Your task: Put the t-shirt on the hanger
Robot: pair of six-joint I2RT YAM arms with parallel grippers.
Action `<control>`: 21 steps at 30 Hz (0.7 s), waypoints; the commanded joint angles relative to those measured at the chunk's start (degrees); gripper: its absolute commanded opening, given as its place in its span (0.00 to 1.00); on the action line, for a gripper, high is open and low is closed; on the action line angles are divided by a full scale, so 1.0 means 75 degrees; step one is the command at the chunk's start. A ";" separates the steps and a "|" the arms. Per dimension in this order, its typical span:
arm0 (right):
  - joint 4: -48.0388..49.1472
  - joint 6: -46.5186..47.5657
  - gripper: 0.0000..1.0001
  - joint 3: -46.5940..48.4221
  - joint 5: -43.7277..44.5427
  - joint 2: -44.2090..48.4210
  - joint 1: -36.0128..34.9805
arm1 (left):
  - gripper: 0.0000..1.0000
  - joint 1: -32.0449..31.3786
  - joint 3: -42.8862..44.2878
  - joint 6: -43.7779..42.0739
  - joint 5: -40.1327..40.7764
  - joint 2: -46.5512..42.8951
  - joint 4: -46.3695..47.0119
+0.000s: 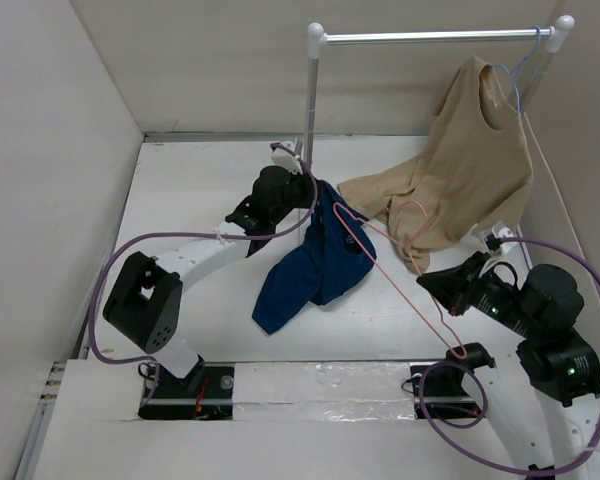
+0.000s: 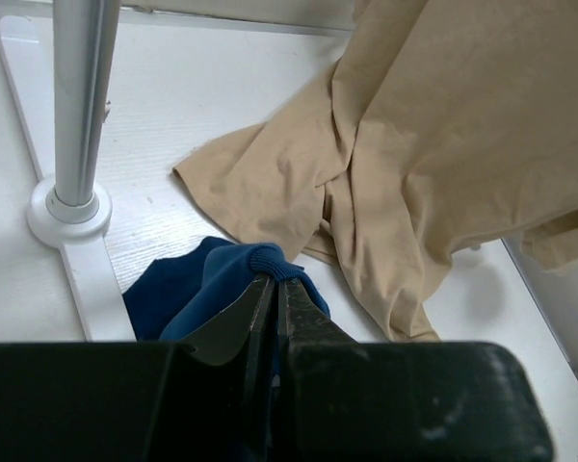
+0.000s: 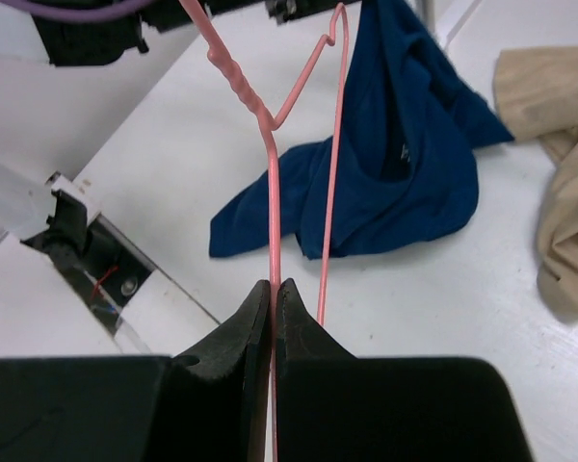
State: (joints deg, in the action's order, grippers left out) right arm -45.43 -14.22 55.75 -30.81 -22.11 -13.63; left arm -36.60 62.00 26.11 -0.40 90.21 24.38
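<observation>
right pincer (image 3: 273, 287) clamps hanger (image 3: 273, 197) wire | left pincer (image 2: 275, 281) pinches t-shirt (image 2: 188, 281) edge

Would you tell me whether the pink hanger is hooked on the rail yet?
No, the right gripper pinches the hanger over the table, clear of the rail.

Ahead-left of the left gripper (image 2: 275, 281), the rack pole (image 2: 77, 96) blocks the way, and ahead-right the tan shirt (image 2: 414, 144) covers the table (image 2: 202, 87). An open strip runs between them. Ahead of the right gripper (image 3: 273, 286), the hanger (image 3: 273, 164) and t-shirt (image 3: 405, 173) bar passage.
</observation>
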 commanded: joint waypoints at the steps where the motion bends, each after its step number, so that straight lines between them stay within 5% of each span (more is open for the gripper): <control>1: -0.0295 0.0197 0.00 0.0033 -0.0451 0.0076 -0.0058 | 0.00 0.0052 0.0394 0.0069 -0.0251 -0.0052 0.0311; 21: 0.2481 -0.0389 0.00 -0.1549 0.0241 -0.0649 -0.0058 | 0.00 -0.0265 -0.0403 -0.0118 -0.0672 -0.1036 0.0054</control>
State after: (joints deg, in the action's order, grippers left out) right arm -36.38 -15.44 45.45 -28.71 -26.44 -13.63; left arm -38.63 60.27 25.74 -3.49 86.06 22.70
